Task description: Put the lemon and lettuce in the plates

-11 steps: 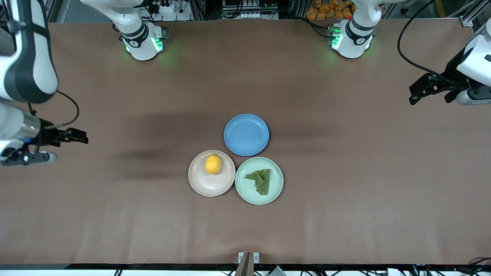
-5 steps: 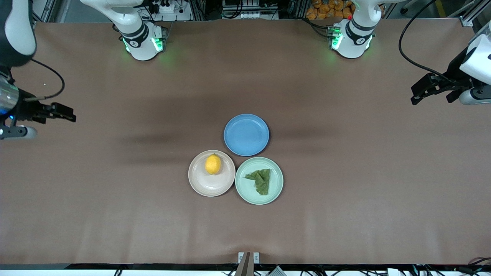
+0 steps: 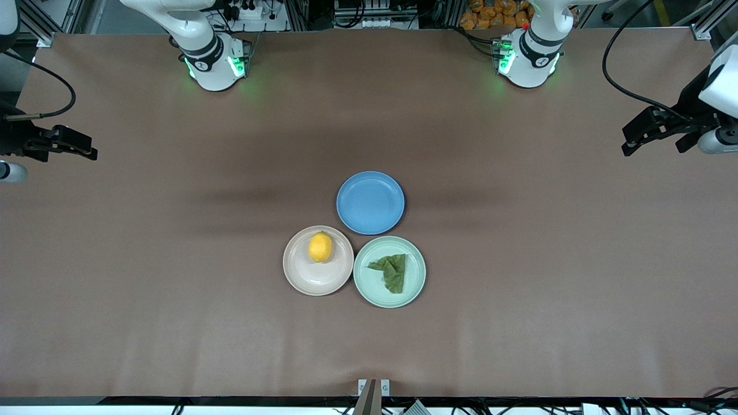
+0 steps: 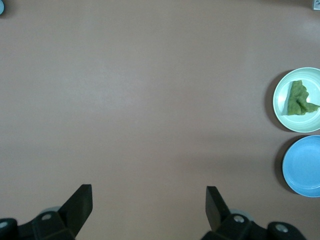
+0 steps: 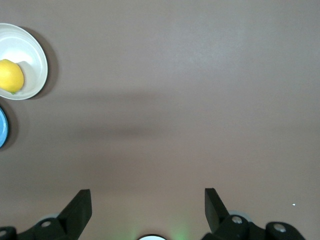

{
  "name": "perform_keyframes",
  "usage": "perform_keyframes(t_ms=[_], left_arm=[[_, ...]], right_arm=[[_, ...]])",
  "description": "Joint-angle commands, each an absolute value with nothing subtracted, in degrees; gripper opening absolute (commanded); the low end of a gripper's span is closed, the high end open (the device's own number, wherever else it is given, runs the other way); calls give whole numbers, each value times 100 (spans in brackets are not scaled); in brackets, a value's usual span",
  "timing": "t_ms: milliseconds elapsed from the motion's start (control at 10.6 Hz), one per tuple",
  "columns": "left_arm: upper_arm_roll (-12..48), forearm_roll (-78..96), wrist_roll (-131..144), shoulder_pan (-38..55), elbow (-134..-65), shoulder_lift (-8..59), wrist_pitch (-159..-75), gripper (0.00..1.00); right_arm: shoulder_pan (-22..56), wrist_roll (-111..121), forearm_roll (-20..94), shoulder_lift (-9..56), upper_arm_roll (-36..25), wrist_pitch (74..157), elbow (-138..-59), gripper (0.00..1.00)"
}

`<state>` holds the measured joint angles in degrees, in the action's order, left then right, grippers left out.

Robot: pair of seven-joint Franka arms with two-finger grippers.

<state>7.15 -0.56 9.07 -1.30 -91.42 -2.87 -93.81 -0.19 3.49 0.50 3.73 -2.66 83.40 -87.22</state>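
Observation:
The lemon [image 3: 320, 247] lies on the pale pink-beige plate [image 3: 314, 279]. The lettuce [image 3: 393, 271] lies on the mint green plate [image 3: 369, 288] beside it. My left gripper [image 3: 626, 141] is open and empty, up over the table's left-arm end, well away from the plates. My right gripper [image 3: 90, 148] is open and empty over the table's right-arm end. The left wrist view shows the open gripper [image 4: 149, 200], the lettuce [image 4: 299, 99] and the mint plate [image 4: 300, 124]. The right wrist view shows the open gripper [image 5: 148, 200], the lemon [image 5: 10, 75] and its plate [image 5: 27, 47].
An empty blue plate [image 3: 370, 203] lies close to both plates, farther from the front camera. It also shows in the left wrist view [image 4: 305, 167] and the right wrist view [image 5: 1, 129]. Brown table [image 3: 519, 259] surrounds the plates. The arm bases [image 3: 216, 63] stand along the back.
My right gripper has drawn back toward the table's right-arm end and toward the robots' side. My left gripper has shifted slightly outward. The lemon, lettuce and plates have not moved.

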Motion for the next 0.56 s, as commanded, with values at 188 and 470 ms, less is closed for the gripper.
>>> perform_keyframes(t_ms=[188,470], left_arm=[[686,0,870,-149,-8938,-255,-9211,100],[703,0,809,-141,-8930,-255,-9211,100]], right_arm=[[150,-88,-62,378,-202,8157,-8570,100],[115,-79,-62,378,-246,7990,-8464,100]])
